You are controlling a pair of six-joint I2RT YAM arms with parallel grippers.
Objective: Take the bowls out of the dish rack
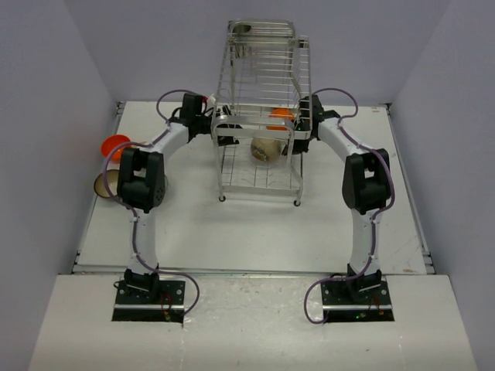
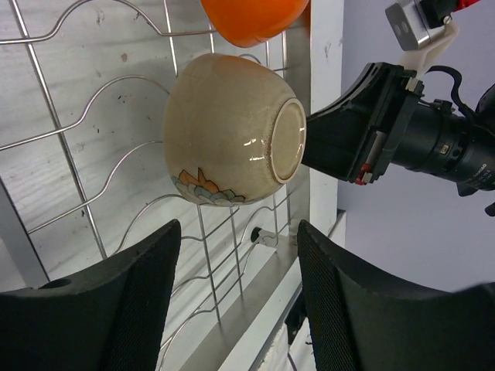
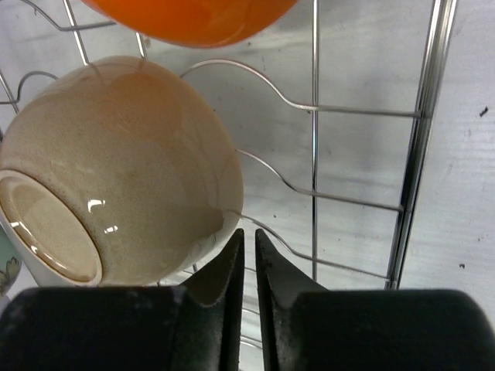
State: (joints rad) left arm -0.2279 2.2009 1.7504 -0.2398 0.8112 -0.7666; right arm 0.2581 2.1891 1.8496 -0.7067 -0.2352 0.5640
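Bowl lay sideways mid-frame, propped by rack wires; left fingers stood wide, seemingly to straddle it; right fingers nearly closed, empty.

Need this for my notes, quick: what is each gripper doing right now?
Left gripper: open, empty, jaws facing the cream bowl.
Right gripper: all but closed, only a thin slit, nothing held.

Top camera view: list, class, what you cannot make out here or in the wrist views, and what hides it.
- Top view: brown bowl, half behind the left arm.
- Top view: item on the rack's upper tier, too small to name.
- Both wrist views: orange bowl, cut by the top edge.
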